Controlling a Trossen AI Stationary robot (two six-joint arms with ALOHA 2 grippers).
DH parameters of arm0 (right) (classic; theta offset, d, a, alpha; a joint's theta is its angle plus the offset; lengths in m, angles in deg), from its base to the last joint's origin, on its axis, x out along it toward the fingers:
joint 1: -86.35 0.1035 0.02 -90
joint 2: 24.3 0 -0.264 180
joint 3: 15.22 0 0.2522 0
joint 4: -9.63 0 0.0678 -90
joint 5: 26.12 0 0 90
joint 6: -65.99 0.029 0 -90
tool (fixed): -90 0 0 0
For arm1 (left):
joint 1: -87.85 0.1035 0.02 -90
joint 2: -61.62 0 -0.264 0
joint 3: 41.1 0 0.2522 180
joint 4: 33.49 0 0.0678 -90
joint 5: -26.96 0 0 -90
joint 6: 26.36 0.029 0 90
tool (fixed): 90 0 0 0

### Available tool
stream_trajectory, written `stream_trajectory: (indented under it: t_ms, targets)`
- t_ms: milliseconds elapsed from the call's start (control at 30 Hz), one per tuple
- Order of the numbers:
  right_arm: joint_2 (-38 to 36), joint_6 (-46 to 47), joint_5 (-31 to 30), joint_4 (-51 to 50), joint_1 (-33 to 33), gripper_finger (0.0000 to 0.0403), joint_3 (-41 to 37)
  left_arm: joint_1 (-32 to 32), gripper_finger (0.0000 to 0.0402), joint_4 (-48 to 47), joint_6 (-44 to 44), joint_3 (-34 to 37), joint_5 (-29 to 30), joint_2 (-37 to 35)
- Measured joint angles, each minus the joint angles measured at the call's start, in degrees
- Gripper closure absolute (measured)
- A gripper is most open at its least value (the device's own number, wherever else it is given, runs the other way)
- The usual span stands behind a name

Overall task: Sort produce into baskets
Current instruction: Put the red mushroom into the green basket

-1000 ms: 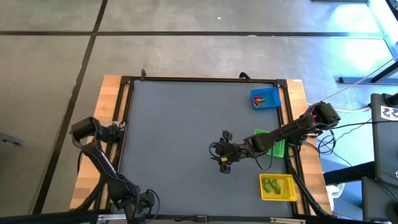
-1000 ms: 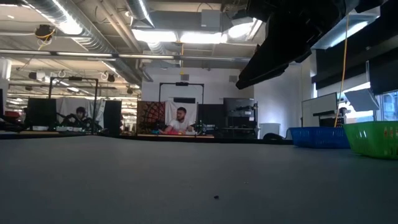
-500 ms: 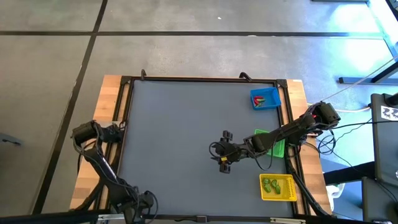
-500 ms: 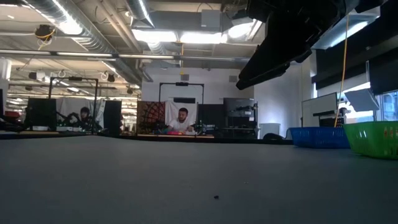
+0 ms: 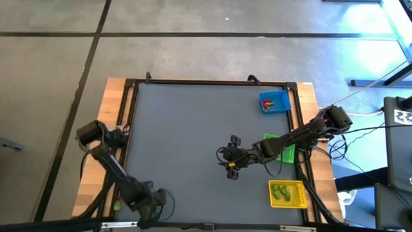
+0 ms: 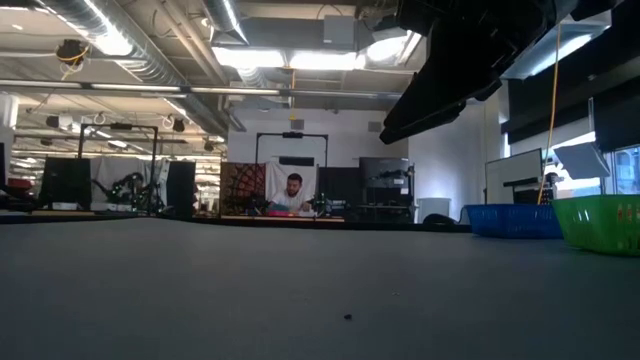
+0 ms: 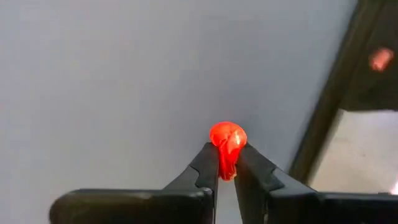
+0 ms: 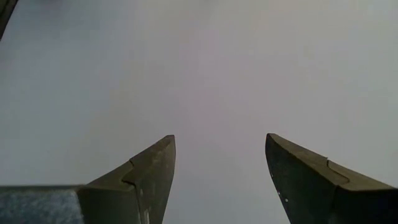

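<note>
Grey mat (image 5: 193,129) fills the table, and across the last second the left arm is the only mover, swinging its lower links along the near edge toward the right while the right arm holds the same pose mid-table. Blue basket (image 5: 275,102), green basket (image 5: 284,152) and yellow basket (image 5: 288,194) line the right side, so that swing probably starts a delivery. Right gripper (image 8: 219,174) hangs spread and empty over bare mat. Left gripper (image 7: 227,167) pinches a red piece (image 7: 227,138) near the table's frame; which fruit it is, hard to tell.
</note>
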Motion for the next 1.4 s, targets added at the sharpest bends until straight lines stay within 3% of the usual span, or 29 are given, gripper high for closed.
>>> stream_trajectory:
  t_ms: [167, 400, 567, 700, 867, 1067, 1200, 1400]
  targets:
    - [0.0, 0.0, 0.0, 0.8, 0.0, 0.0155, 0.0, 6.2, 0.0358, -6.6, 6.9, -0.1, 1.4, -7.6]
    - [0.0, -2.2, 0.0, 3.9, 0.0, 0.0155, 0.9, 17.6, 0.0349, -7.1, 18.3, -0.2, 14.1, -17.8]
    - [0.0, -6.2, -0.8, 7.7, 0.0, 0.0155, 2.4, 24.0, 0.0348, -1.4, 30.1, -0.2, 27.5, -22.5]
    - [0.0, -9.1, -1.3, 13.6, -1.2, 0.0155, 2.8, 28.1, 0.0348, 7.2, 44.9, -0.2, 32.8, -23.2]
    - [0.0, -9.5, -0.6, 20.5, -3.9, 0.0155, 2.8, 31.9, 0.0348, 19.8, 61.1, -0.2, 33.6, -22.8]
    - [0.0, -12.6, 1.9, 24.3, -5.0, 0.0170, 2.8, 34.0, 0.0348, 24.9, 70.0, -0.3, 33.4, -22.8]
    - [0.0, -14.1, 2.6, 29.8, -4.9, 0.0217, 2.8, 34.9, 0.0348, 24.4, 71.2, -0.3, 33.1, -22.8]
    - [0.0, -16.5, 2.9, 30.4, -5.0, 0.0314, 2.8, 35.3, 0.0348, 24.6, 72.3, -0.3, 33.0, -22.8]
